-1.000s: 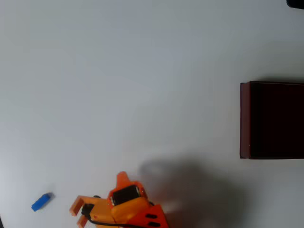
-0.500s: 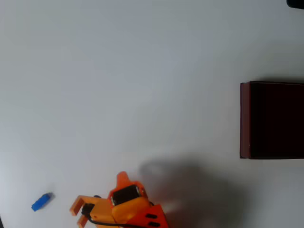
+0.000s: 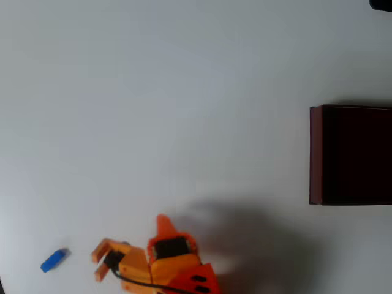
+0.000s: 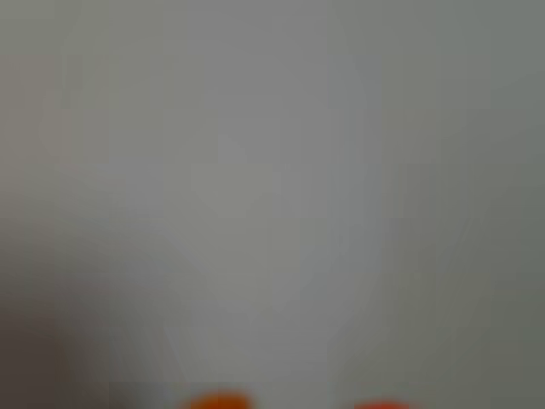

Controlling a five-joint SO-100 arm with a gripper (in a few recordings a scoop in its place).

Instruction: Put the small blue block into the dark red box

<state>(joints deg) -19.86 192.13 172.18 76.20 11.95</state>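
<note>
Near the lower left corner of the overhead view, the small blue block [image 3: 53, 260] lies flat on the pale bench [image 3: 184, 110], tilted so that its right end sits a little higher in the picture than its left. It touches nothing. Just to the right of the block, with a strip of bare bench between them, the orange gripper [image 3: 98, 263] points its fingers [image 3: 99, 250] toward it; the two fingers stand spread apart with nothing between them, so the gripper is released. The arm's orange body runs on from there to the bottom edge, and a soft shadow spreads on the bench to its right. Far from the block, at the right edge and higher in the picture, stands the dark red box [image 3: 315, 153], its thin maroon wall facing the block and its inside nearly black. The wrist view is badly blurred: plain grey bench surface [image 4: 272, 170] and two orange fingertips [image 4: 217, 400] at the bottom edge, set apart.
</note>
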